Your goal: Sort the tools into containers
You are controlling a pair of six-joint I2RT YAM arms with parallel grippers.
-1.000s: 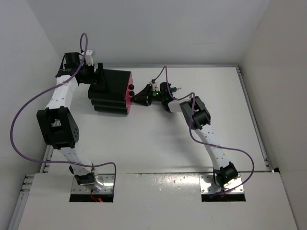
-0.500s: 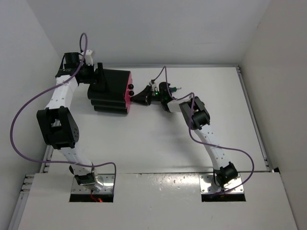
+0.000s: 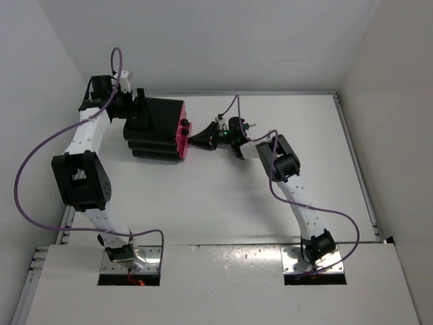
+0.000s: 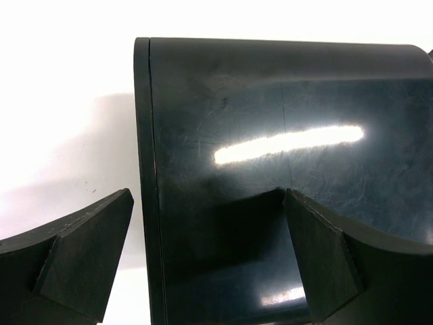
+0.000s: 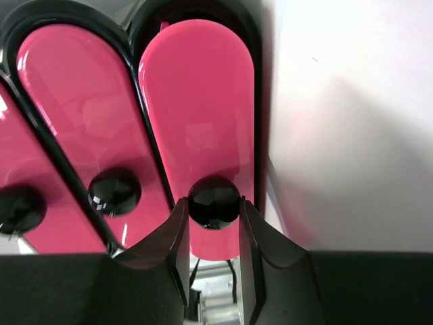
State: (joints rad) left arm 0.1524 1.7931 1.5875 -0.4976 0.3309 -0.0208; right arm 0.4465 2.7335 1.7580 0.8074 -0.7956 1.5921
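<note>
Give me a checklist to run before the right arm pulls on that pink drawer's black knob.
1. Right gripper has its fingers either side of the round black knob of the magenta-pink drawer: ok.
2. Fingers clamped on that knob: ok.
3. Neighbouring knob clear of the fingers: ok.
4. Left gripper open at the glossy black cabinet rear: ok.
5. Left gripper actually bracing the cabinet: cannot tell.

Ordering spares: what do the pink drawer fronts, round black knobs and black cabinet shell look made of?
Magenta-pink oval drawer fronts: likely glossy moulded plastic; soft reflections.
Round black knob: shiny, probably plastic; bright glints.
Black cabinet shell: glossy plastic, apparently; light-strip reflection, fine scuffs.
</note>
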